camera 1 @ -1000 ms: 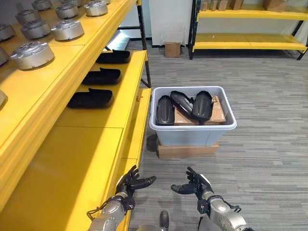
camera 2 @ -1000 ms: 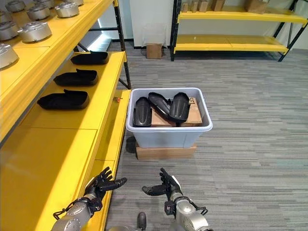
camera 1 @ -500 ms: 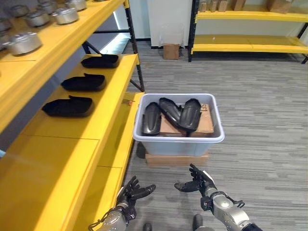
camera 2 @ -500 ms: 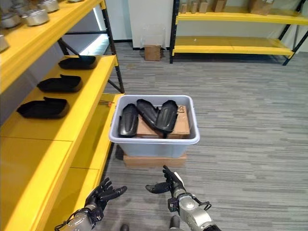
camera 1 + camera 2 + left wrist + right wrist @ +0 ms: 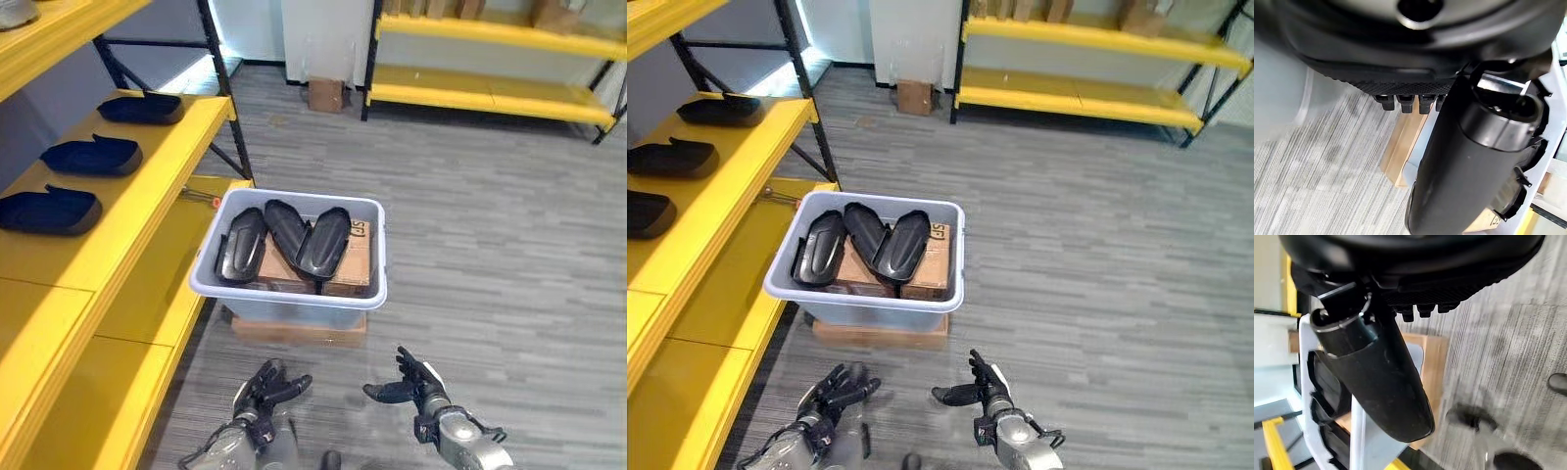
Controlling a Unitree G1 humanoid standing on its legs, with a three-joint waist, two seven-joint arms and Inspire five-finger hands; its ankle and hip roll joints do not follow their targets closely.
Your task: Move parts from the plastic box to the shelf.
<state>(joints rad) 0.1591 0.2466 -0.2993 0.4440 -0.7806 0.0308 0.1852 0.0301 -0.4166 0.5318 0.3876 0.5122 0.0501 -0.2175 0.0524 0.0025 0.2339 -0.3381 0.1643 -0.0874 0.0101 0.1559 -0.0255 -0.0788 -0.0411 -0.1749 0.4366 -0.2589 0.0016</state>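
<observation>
A pale grey plastic box (image 5: 294,294) rests on a flat cardboard slab (image 5: 294,329) on the floor, holding three black curved shell parts (image 5: 290,240) leaning on a cardboard carton. Three more black parts (image 5: 47,208) lie in a row on the yellow shelf (image 5: 118,235) to the left. My left hand (image 5: 263,390) hovers low in front of the box, fingers spread, holding nothing. My right hand (image 5: 411,384) hovers beside it on the right, also open. Both hands are well short of the box.
A second yellow rack (image 5: 490,93) stands at the back right, with a small cardboard box (image 5: 327,94) on the floor by the wall. Grey striped carpet (image 5: 490,264) stretches to the right of the box.
The camera has swung right and nearer the box, so the shelf has slid left and the upper level with silver parts has mostly left the picture. Both hands stay open, low in front.
</observation>
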